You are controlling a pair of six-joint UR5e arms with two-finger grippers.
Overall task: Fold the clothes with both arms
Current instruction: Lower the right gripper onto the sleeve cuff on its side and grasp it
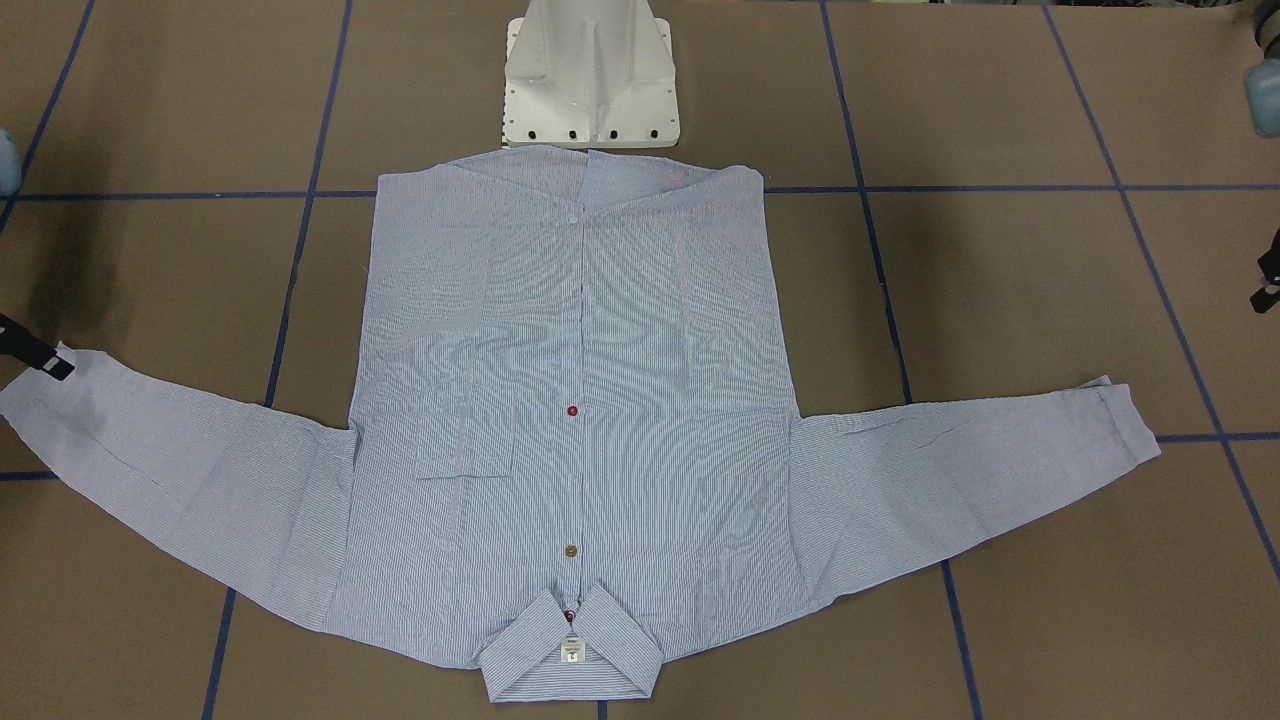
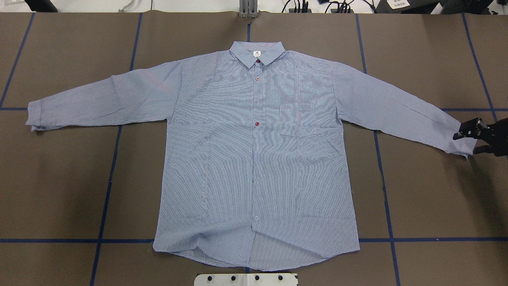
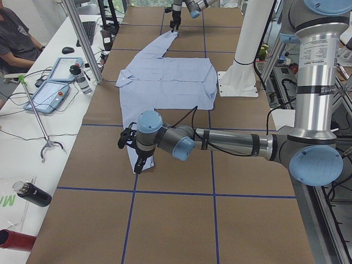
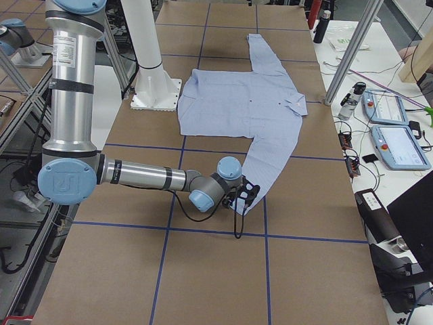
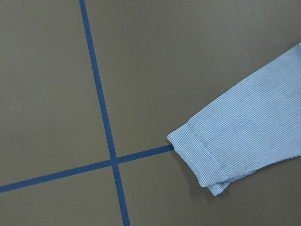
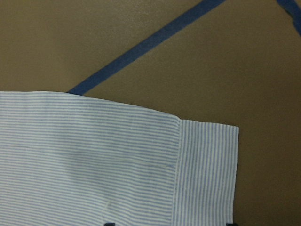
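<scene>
The light blue striped shirt point(image 2: 254, 159) lies flat and face up on the brown table, buttoned, both sleeves spread out, collar point(image 2: 257, 51) on the far side from the robot. My right gripper point(image 2: 468, 143) is open at the right sleeve's cuff point(image 2: 456, 143). In the right wrist view two fingertips point(image 6: 109, 224) straddle the cuff point(image 6: 207, 174). My left gripper point(image 3: 132, 151) hovers by the left cuff point(image 2: 35, 117) and is outside the overhead view. Only a black sliver point(image 1: 1268, 280) shows in the front view, so I cannot tell its state. The left wrist view shows that cuff point(image 5: 200, 160) and no fingers.
The white pedestal base point(image 1: 590, 80) stands at the shirt's hem. Blue tape lines point(image 2: 107, 190) grid the brown table cover. A side bench with tablets point(image 3: 55, 88), bottles point(image 3: 33, 193) and a seated person point(image 3: 16, 38) runs along the far edge.
</scene>
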